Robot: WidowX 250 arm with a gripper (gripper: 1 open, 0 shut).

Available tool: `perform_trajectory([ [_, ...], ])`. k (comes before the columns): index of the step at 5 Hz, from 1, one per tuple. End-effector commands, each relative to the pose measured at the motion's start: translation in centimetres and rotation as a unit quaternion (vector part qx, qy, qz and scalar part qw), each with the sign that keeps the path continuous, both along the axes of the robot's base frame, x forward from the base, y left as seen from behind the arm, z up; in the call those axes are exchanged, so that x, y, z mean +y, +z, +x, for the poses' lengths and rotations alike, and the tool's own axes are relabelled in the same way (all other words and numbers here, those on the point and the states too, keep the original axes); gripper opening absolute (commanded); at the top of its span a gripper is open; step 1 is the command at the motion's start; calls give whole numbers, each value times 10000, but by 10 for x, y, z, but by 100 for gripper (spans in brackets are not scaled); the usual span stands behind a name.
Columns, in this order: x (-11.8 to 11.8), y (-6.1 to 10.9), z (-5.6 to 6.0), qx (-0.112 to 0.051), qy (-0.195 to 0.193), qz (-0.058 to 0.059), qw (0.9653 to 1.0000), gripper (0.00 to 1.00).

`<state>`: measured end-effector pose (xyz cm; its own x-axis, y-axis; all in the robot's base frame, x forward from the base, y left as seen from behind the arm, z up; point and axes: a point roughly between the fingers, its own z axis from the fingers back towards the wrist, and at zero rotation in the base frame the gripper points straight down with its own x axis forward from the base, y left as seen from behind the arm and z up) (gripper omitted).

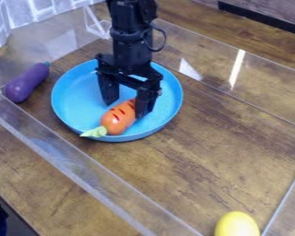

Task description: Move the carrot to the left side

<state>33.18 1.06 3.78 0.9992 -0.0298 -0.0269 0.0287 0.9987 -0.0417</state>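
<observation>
End effector [126, 96]: jaws apart, pointing down, straddling the carrot [117, 117]. Carrot: lying in the blue bowl [71, 100] on the table [224, 138], not gripped. Risk: an off-centre closure could squeeze it sideways, or a finger could catch the bowl.

The yellow fruit [236, 224] is cut by the bottom edge; the gripper [126, 100] hides part of the blue bowl [71, 103] behind it.
</observation>
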Motion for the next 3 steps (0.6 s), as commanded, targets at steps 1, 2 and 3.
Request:
perform_trajectory([
  [1, 2, 26, 12, -310, 33, 82, 9995, 100],
  [2, 3, 10, 14, -234, -5, 136, 9996, 100],
  [3, 4, -3, 16, -158, -52, 196, 9997, 100],
])
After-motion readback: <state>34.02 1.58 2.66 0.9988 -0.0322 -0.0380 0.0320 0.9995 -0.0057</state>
